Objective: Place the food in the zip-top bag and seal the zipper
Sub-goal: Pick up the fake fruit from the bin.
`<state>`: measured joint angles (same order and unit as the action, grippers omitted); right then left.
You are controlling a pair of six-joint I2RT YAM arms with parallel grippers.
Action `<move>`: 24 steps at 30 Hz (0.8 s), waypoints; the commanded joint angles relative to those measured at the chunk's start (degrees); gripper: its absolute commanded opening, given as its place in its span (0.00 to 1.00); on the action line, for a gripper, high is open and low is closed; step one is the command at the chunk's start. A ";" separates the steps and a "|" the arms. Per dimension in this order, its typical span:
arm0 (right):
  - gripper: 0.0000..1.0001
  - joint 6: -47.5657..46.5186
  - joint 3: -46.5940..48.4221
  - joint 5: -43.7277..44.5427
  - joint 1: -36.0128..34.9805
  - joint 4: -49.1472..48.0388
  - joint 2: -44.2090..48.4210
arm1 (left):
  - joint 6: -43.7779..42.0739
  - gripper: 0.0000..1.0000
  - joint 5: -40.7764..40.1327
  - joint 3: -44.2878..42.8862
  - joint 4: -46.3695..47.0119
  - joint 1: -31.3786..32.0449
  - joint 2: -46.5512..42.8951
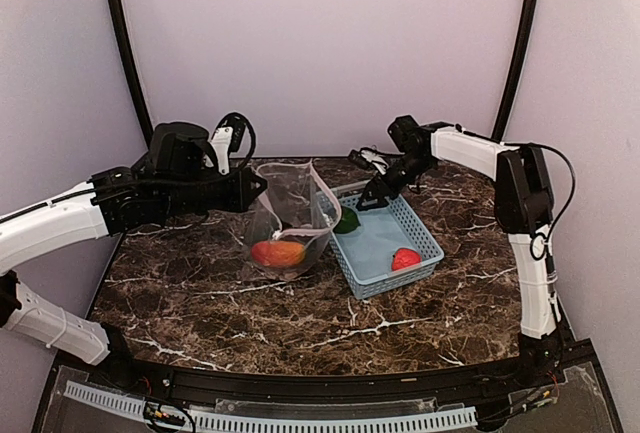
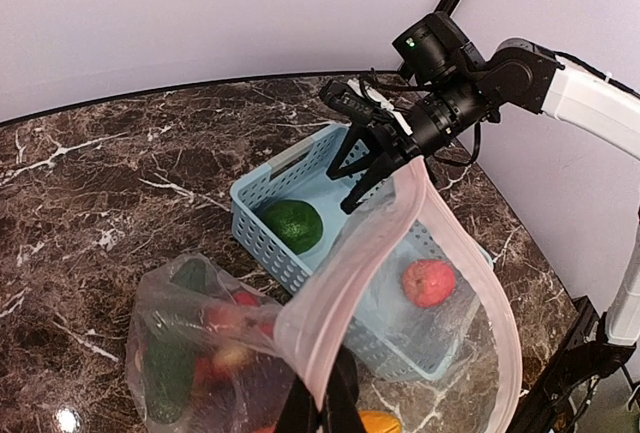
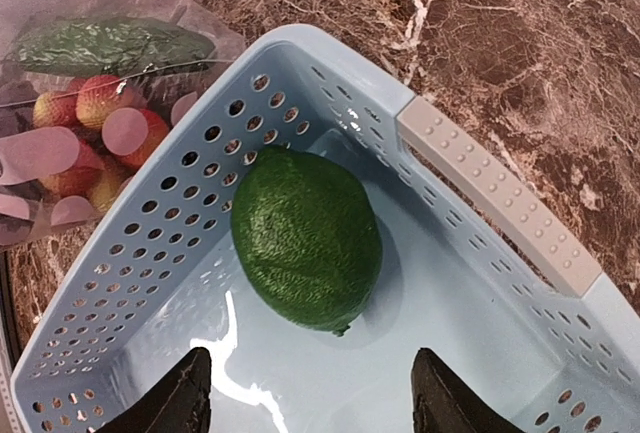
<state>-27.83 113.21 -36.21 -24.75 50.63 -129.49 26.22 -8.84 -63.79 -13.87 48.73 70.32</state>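
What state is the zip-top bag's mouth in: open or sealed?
Open: the zipper spreads in a wide loop, its sides apart above the bag.

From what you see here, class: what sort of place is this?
Probably a robot lab bench, not a kitchen: two arms fixed to a marble table, plain walls around it, toy food in a basket.

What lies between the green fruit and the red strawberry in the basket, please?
Only the bare blue floor of the basket: the green fruit and the strawberry lie apart, as the top view shows.
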 commanded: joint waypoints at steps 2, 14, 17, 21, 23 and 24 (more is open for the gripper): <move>0.74 0.17 3.59 1.74 -1.35 -2.85 -2.53 | 0.49 0.01 -0.55 -0.03 -1.00 -0.38 -1.83; 0.82 -2.03 6.00 3.55 -4.25 -4.27 -7.78 | 0.94 0.01 0.00 0.84 -0.66 -0.48 -1.56; 0.82 -2.54 7.67 4.81 -4.96 -3.85 -9.56 | 1.01 0.01 0.05 1.38 -0.30 -0.50 -1.95; 0.81 -2.54 8.50 4.83 -5.79 -3.81 -10.54 | 1.16 0.01 0.08 1.59 -0.21 -0.48 -1.95; 0.81 -2.57 8.24 4.66 -6.07 -3.79 -10.68 | 1.20 0.01 0.06 1.68 -0.13 -0.48 -1.88; 0.79 -2.45 8.04 4.77 -6.13 -3.88 -10.64 | 1.20 0.01 0.12 1.74 -0.12 -0.48 -1.86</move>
<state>-29.78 120.07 -32.05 -30.11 47.35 -139.31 27.18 -8.80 -63.24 -13.85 48.62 70.22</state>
